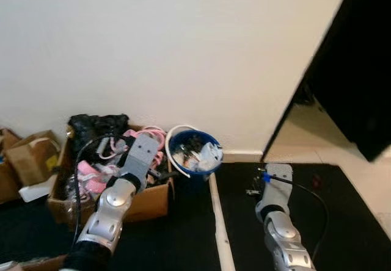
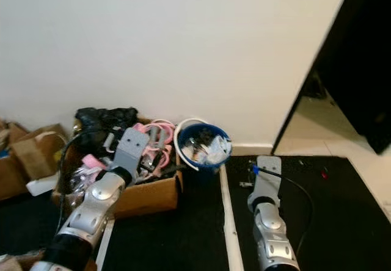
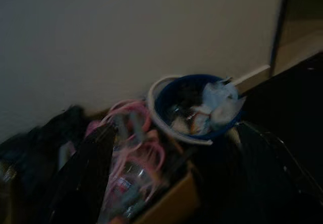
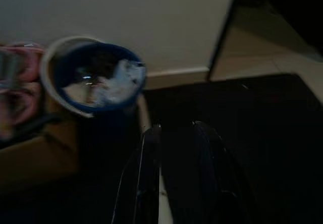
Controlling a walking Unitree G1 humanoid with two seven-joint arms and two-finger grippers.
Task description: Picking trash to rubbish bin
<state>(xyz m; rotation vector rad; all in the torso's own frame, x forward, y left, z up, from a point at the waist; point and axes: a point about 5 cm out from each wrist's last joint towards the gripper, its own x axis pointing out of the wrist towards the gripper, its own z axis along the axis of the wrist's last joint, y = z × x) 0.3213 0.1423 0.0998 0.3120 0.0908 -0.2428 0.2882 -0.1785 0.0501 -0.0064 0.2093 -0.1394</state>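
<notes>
Blue rubbish bin (image 1: 194, 155) against white wall (image 1: 183, 57), holding crumpled trash (image 1: 206, 155), touching cardboard box (image 1: 146, 201) of pink clutter. Left gripper (image 3: 166, 178) raised over box near bin, fingers wide apart, holding nothing. Right gripper (image 4: 174, 173) low over black mat (image 1: 342, 222), fingers slightly apart, holding nothing.

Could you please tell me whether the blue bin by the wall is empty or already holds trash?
It holds trash: pale crumpled wrappers fill the blue bin nearly to its rim.
</notes>
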